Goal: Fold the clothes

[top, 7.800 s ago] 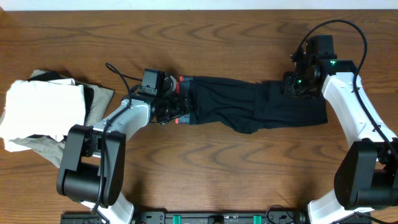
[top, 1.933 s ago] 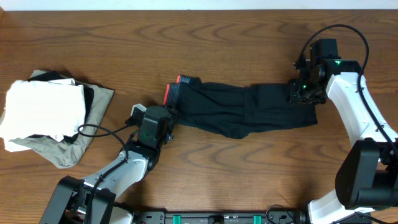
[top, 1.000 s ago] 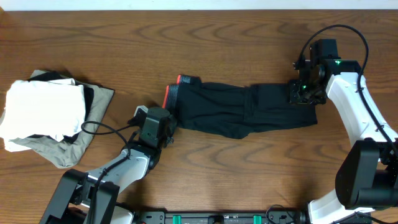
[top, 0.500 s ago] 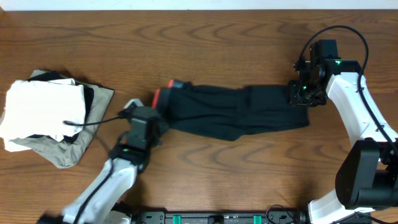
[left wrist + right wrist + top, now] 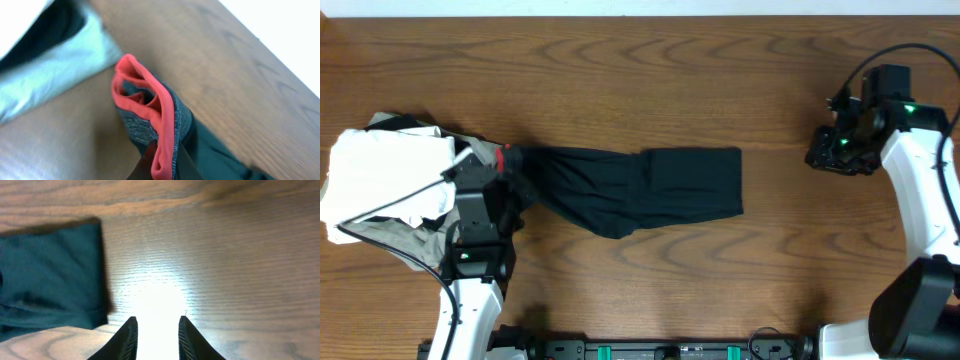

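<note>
The leggings [image 5: 638, 185] lay on the surface [image 5: 670, 80], left of centre, as a black band running left to right. The folded right-hand end was squared off. The left end was bunched up just beside a pile of two folded pieces, a white garment [image 5: 382, 180] on top of a grey garment [image 5: 415, 250].

The left gripper [image 5: 510, 170] was clenched on that bunched end. In the left wrist view it [image 5: 162, 167] pinched the grey waistband [image 5: 150, 117] with its coral-red trim, and the waistband stood up in a loop over the wood. The grey garment [image 5: 65, 62] showed close behind it.

The right gripper [image 5: 835, 150] sat near the right edge, well apart from the leggings. In the right wrist view it [image 5: 156, 335] was released, fingers apart with only bare wood between them. The square end of the leggings [image 5: 50, 275] lay off to its left, not touching it.
</note>
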Available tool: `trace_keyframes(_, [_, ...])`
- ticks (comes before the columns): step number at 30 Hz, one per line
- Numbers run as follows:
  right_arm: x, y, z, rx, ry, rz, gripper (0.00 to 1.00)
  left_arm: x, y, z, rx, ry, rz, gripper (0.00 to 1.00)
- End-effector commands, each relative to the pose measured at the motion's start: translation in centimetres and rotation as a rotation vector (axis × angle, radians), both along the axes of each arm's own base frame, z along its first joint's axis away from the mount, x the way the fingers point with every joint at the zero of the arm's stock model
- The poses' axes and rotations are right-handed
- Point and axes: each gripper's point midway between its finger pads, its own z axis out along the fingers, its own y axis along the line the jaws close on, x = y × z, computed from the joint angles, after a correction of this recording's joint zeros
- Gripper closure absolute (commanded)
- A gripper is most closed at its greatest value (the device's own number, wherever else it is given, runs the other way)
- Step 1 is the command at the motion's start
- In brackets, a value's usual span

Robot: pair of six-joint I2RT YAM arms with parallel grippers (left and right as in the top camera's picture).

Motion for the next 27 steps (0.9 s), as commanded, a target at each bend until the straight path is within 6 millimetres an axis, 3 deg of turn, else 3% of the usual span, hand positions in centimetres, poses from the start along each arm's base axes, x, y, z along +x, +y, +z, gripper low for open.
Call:
trace_keyframes(1, [-0.2,-0.2,1.2,0.029,-0.028,-0.039,0.74,1.6,-1.7,4.5,0.06,-0.1,-0.155,0.94])
trace_keyframes(5, [-0.3,0.1,1.4,0.046,-0.03,-0.035,0.74,2.1,-4.5,7.1,0.085,-0.153,-0.294,0.94])
trace_keyframes(9, [-0.5,0.1,1.3,0.047,-0.022,-0.035,0.74,1.9,-8.4,8.0,0.126,-0.166,-0.438,0.94])
trace_keyframes(19, [-1.0,0.8,1.3,0.085,0.001,-0.028,0.74,-0.6,-20.2,5.9,0.186,-0.12,-0.832,0.94])
trace_keyframes(23, [-1.1,0.8,1.3,0.085,0.004,-0.029,0.74,-1.5,-23.7,5.2,0.213,-0.11,-0.944,0.94])
trace_keyframes(27, [-1.2,0.8,1.3,0.085,0.005,-0.029,0.74,-1.5,-25.9,5.6,0.289,-0.12,-0.988,0.94])
